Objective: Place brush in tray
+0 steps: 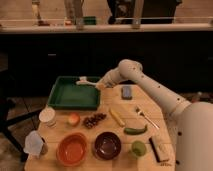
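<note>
No readable text, labels or numbers anywhere for you. Gripper (pixel 100 85) sits at the 1 o'clock corner of the tray (pixel 62 98), clamped on the brush (pixel 86 81), whose handle shows no markings

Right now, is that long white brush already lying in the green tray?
Not yet. The brush is held in the shut gripper, hovering over the tray's far right part rather than resting on its floor.

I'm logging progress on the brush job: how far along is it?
Picked up: the gripper, shut on the long cream-handled brush, holds it above the green plastic tray's far right corner. In hand: carrying it over the tray. Left: lowering and releasing it inside.
</note>
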Controlling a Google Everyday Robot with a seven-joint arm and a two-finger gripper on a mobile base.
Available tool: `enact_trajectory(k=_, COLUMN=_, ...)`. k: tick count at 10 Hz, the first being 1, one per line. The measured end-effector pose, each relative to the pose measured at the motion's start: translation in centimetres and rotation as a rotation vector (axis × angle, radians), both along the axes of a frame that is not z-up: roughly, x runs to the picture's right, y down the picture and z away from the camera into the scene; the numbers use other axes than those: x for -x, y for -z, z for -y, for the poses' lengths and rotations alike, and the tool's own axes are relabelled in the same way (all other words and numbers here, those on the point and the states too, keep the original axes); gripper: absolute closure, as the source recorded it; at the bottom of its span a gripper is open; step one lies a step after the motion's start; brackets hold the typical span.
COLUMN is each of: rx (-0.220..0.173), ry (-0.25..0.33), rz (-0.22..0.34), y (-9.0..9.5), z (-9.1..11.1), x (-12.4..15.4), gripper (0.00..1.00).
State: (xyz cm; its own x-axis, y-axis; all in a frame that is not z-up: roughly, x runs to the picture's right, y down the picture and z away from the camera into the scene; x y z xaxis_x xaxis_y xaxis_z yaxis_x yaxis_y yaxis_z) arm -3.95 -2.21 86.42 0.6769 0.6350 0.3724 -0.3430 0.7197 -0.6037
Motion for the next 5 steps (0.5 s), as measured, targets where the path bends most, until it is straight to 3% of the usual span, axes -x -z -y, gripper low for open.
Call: enact_trajectory(k=5, rx=0.033, ry=-0.026, rz=-0.021, y=-0.9, z=-0.4, x=3.0, gripper=1.00)
